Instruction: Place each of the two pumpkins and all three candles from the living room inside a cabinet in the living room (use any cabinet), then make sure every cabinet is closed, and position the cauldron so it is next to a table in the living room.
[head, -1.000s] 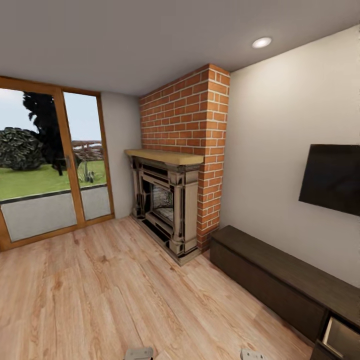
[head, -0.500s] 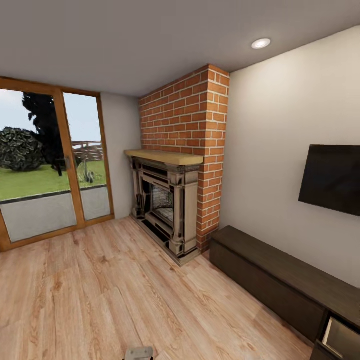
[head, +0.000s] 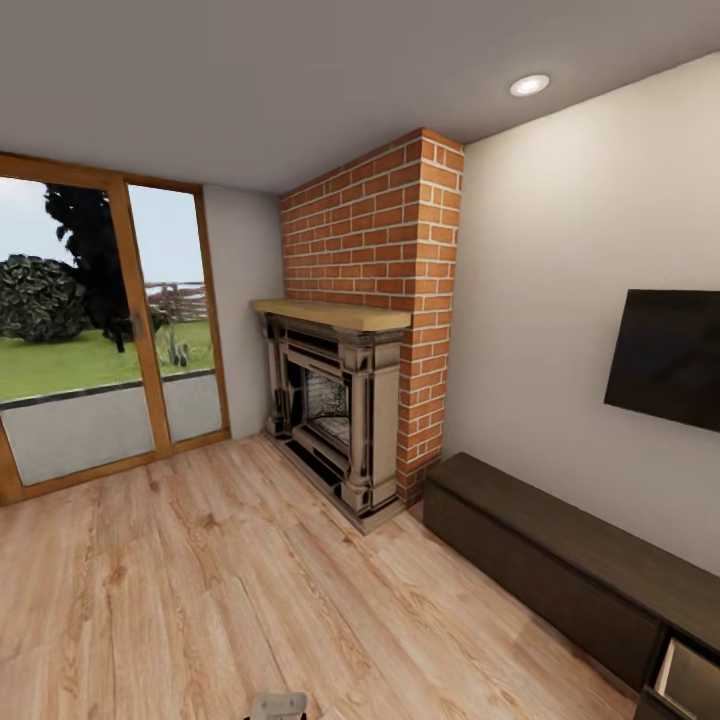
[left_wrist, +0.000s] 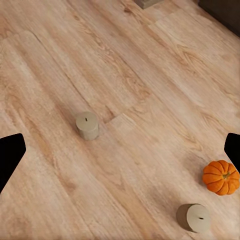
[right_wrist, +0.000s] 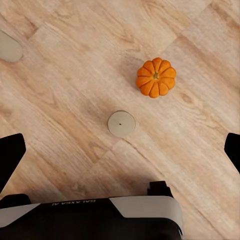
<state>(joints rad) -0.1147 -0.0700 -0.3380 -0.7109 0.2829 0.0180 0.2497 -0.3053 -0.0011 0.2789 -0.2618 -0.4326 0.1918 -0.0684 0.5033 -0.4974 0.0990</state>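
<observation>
Lying apart on floor (right_wrist: 60, 85): pumpkin (right_wrist: 156, 77), candle (right_wrist: 121, 124).

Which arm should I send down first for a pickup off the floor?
Right, probably. Its wrist view looks straight down on a candle lying between the open right pincer fingertips, with a pumpkin close by. The left pincer is also open, but its nearest candle sits off-centre.

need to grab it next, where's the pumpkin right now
On the wood floor: the right wrist view shows the pumpkin just beyond a candle, apart from it, and untouched.
</observation>
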